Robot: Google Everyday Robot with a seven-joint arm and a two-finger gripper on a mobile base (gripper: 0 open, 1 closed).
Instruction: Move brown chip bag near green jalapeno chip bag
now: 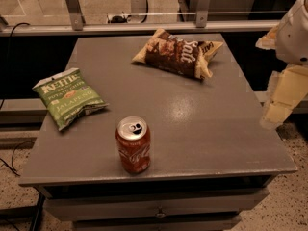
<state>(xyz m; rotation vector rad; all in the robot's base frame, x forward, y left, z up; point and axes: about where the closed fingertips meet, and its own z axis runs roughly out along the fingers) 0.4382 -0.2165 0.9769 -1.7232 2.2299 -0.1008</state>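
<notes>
The brown chip bag (pixel 177 52) lies at the back of the grey table (pixel 202 124), right of centre, with white "Salt" lettering and tan ends. The green jalapeno chip bag (pixel 69 97) lies flat near the table's left edge, well apart from the brown bag. My gripper (pixel 281 100) hangs at the right edge of the view, beyond the table's right side and off the surface. It is to the right of the brown bag, in front of it, and touches nothing.
A red soda can (pixel 133 145) stands upright near the table's front edge, between the two bags and closer to me. A metal rail (pixel 134 28) with posts runs behind the table. A drawer front (pixel 159 206) sits below the tabletop.
</notes>
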